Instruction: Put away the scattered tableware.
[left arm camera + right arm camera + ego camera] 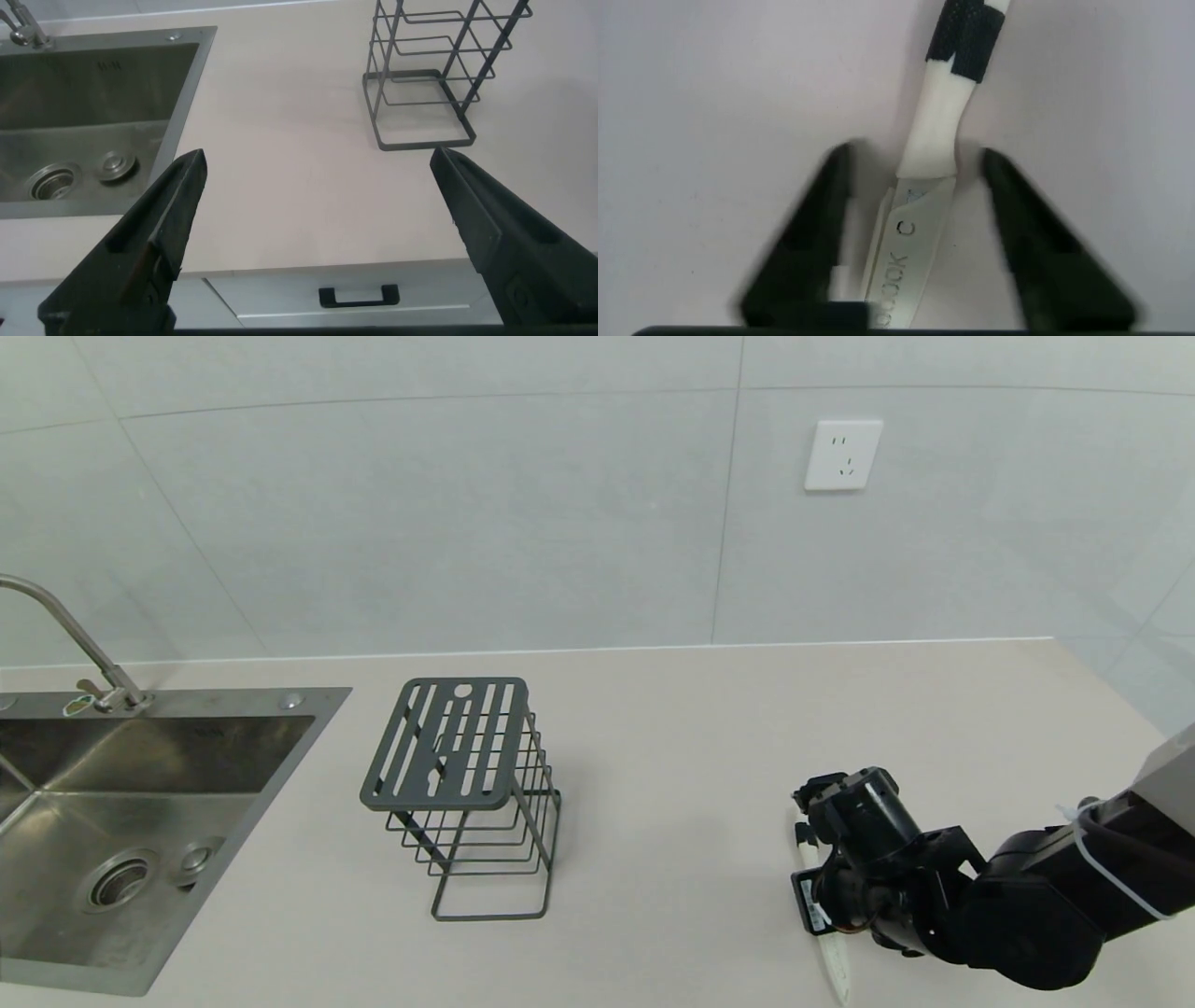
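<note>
The knife (pixel 926 177) lies flat on the surface (pixel 672 756) well right of the rack (pixel 462 793), with my right tool (pixel 917 159) over it, jaws open either side where handle meets blade; I'd shift toward the handle, settle low, and close slowly so it doesn't skid. The right wrist view gives me that straddle, where the head view has the arm across it but shows the path to the rack. The left wrist view has my left tool (pixel 318 161) spread wide, empty, before the rack.
</note>
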